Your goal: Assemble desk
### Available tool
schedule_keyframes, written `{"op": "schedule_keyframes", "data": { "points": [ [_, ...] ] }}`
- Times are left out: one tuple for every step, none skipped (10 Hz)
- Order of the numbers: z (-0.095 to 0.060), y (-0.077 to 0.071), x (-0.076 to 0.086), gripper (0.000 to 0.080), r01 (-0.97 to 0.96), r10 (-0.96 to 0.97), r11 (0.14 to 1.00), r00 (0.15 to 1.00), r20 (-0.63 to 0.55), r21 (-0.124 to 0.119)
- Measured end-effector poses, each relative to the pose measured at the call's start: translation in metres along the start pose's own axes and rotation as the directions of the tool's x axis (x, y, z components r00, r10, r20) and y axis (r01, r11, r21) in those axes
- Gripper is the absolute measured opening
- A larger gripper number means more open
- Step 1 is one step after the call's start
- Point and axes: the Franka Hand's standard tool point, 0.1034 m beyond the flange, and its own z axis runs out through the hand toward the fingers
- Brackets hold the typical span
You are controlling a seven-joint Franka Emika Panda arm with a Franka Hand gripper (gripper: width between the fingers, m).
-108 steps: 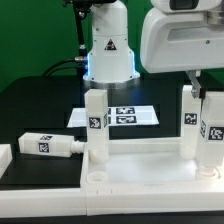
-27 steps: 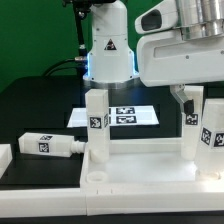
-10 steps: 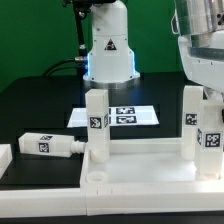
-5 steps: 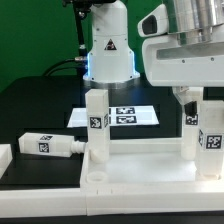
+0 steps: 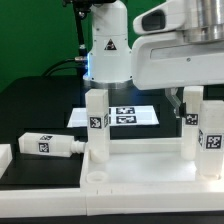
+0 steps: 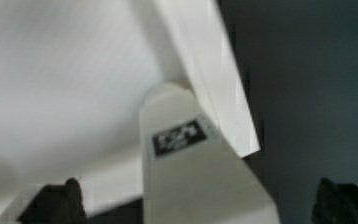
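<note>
**Fig.** Desk kit on black table (image 5: 30, 108), ext. & wrist views.

**Ext. view**
- Desk top (image 5: 140, 168) lies flat at the front, raised rim up.
- Three legs stand upright on it. Left leg (image 5: 95, 125) stands at the corner toward the ext. view's left.
- Rear right leg (image 5: 188, 122) & front right leg (image 5: 212, 135) stand just beside each other at the ext. view's right edge.
- Each leg shows a black-and-white tag.
- Loose leg (image 5: 50, 144) lies on its side on the table, to the ext. view's left of the top & apart from it.
- Marker board (image 5: 120, 114) lies flat behind the top, in front of the robot base (image 5: 108, 45).
- Wrist housing (image 5: 175, 50) hangs over the right pair of legs; the fingers are hardly visible here.
- Green backdrop (image 5: 30, 40) behind.

**Wrist view**
- Gripper (image 6: 201, 205) has its dark fingertips (image 6: 51, 200) spread wide, one on either side of a tagged leg (image 6: 185, 140).
- A gap shows on both sides, and nothing is pinched.
- Cannot tell which of the right pair this leg is.
- The white top & its rim fill the space behind it.
</note>
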Motion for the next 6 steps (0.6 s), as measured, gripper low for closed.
{"op": "schedule_keyframes", "data": {
  "points": [
    [0.001,0.0006,-0.0008,0.0649,-0.042,0.042,0.999,0.999,0.002,0.002],
    [0.001,0.0008,-0.0008,0.05,-0.042,0.042,0.999,0.999,0.002,0.002],
    [0.0012,0.0001,-0.0011,0.05,-0.099,0.099,0.995,0.995,0.003,0.004],
    [0.0013,-0.0001,-0.0013,0.0305,-0.186,0.186,0.982,0.982,0.004,0.004],
    [0.0012,0.0017,-0.0008,0.0305,-0.253,0.253,0.967,0.967,0.004,0.002],
    [0.0011,0.0012,-0.0011,0.0291,-0.353,0.353,0.936,0.936,0.004,0.001]
  ]
}}
